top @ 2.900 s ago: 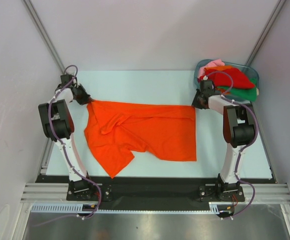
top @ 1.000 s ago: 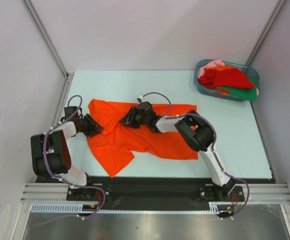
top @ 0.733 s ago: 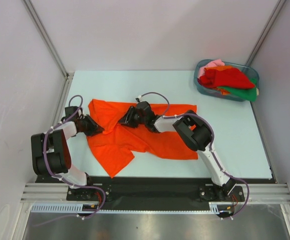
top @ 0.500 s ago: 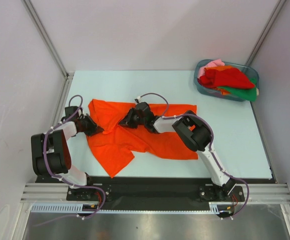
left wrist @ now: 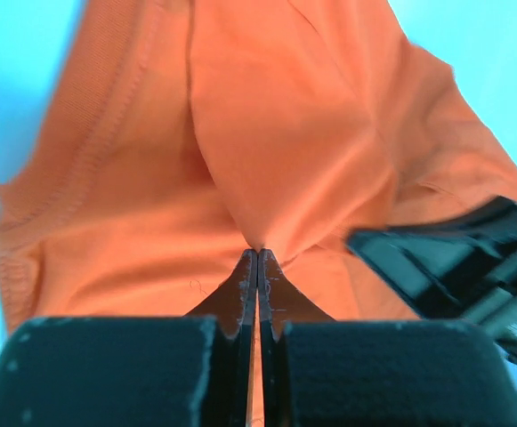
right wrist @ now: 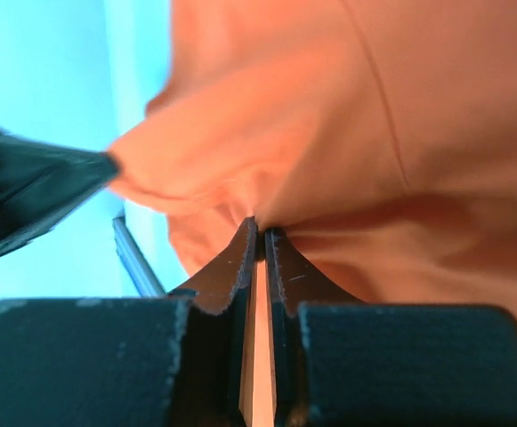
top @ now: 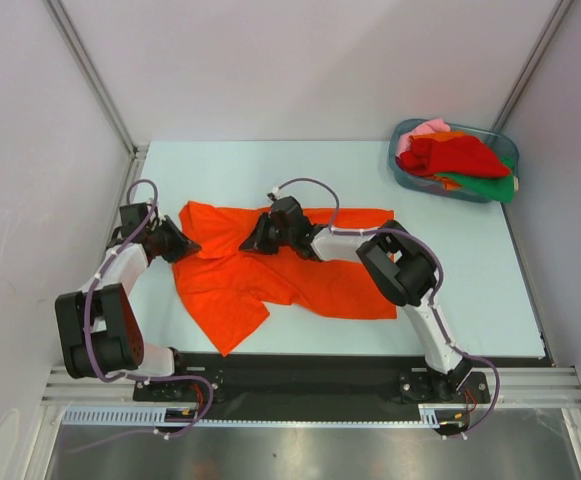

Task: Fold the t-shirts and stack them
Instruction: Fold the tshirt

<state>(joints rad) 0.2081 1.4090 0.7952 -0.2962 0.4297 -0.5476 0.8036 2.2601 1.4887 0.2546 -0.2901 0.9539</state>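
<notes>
Left fingers (left wrist: 240,286) are pressed together on a pinched fold at the left edge of the orange t-shirt (top: 300,270). Right fingers (right wrist: 233,260) are narrowed to a slit, gripping a raised fold just left of the shirt's middle. The shirt lies spread and creased on the pale desk (top: 270,170). At the far right corner, a bluish tub (top: 400,168) holds red, green, pink and orange t-shirts (top: 455,155).

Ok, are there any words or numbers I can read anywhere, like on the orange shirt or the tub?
None: nothing here can be read.
The orange t-shirt is plain, with no print or label showing in any view.
The tub shows no writing.
The shirts piled in it show no writing either.
</notes>
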